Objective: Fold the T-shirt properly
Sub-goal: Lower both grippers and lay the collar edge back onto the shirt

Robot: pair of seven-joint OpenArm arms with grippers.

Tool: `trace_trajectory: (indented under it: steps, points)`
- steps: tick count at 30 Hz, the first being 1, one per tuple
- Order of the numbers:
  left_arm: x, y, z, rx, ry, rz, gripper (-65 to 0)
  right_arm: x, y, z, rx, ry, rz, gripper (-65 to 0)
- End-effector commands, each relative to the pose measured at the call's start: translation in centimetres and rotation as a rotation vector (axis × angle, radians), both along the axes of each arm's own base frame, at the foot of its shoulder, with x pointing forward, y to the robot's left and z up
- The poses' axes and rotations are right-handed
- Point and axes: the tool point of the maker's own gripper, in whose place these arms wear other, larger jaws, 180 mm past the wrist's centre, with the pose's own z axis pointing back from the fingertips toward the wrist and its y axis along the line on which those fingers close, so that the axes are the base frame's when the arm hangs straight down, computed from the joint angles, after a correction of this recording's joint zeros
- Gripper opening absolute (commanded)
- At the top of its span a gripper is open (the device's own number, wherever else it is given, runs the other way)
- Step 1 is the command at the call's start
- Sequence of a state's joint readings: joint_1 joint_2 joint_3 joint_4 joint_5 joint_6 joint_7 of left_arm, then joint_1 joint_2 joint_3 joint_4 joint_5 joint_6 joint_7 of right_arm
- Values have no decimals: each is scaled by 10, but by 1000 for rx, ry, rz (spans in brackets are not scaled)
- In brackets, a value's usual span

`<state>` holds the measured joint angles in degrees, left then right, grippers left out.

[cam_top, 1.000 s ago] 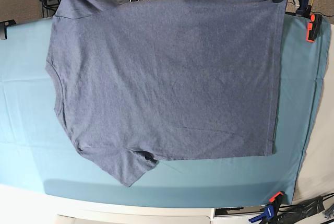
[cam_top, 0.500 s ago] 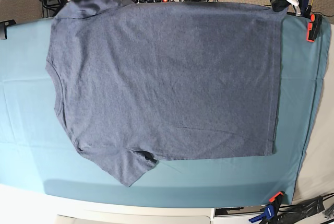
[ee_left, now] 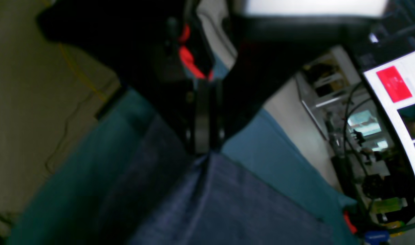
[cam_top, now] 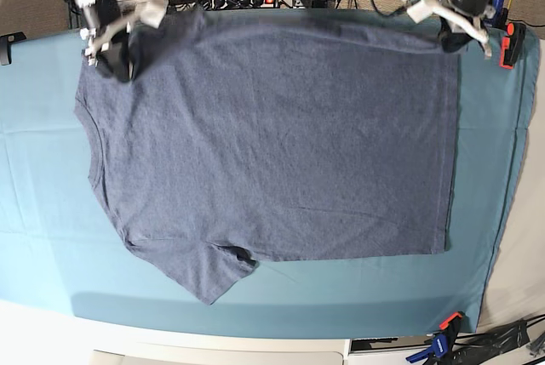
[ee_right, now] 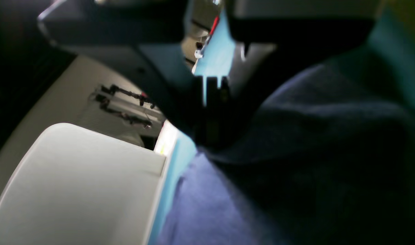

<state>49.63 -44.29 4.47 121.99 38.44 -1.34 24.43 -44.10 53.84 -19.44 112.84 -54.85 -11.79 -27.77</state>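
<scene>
The blue-grey T-shirt [cam_top: 272, 144] lies spread on the teal table cloth [cam_top: 43, 127], neck to the left and hem to the right. No lettering shows. My left gripper [cam_top: 453, 42] is shut on the far hem corner, and the left wrist view shows that gripper [ee_left: 205, 149] pinching the shirt's fabric [ee_left: 234, 204]. My right gripper [cam_top: 115, 67] is shut on the far sleeve and shoulder, and the right wrist view shows it [ee_right: 210, 139] clamped on dark cloth [ee_right: 296, 153]. The far edge is raised off the table. The near sleeve [cam_top: 200, 271] lies flat.
An orange clamp [cam_top: 511, 46] holds the cloth at the far right edge. A blue and orange clamp [cam_top: 443, 335] sits at the near right corner. Cables and equipment run behind the far edge. A white rounded object [ee_right: 74, 183] shows in the right wrist view.
Both grippers have come in from beyond the table's far edge toward the near side, carrying the shirt's far edge with them. The far sleeve now hangs over the table.
</scene>
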Motion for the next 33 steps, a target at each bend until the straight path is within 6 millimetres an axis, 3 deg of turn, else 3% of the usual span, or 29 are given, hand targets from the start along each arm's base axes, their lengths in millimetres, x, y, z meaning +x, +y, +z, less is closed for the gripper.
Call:
trace_trajectory:
  steps: [1,7,13,21,33]
  points:
    - [8,-1,8,-3,-33,-13,-650,12,2,11,9,-42,9,-650]
    - [26,-4,12,-32,-50,-8,-650,49,3,21,86,-58,-59,-650]
    - [40,6,6,-28,-53,-20,-650,65,1,21,152,-45,-115,-650]
    - [62,38,-9,1,-42,-24,-650,80,-35,-20,134,-13,-231,-650]
    - [97,27,3,-131,-39,-9,-650,100,-38,-10,140,-63,-230,-650]
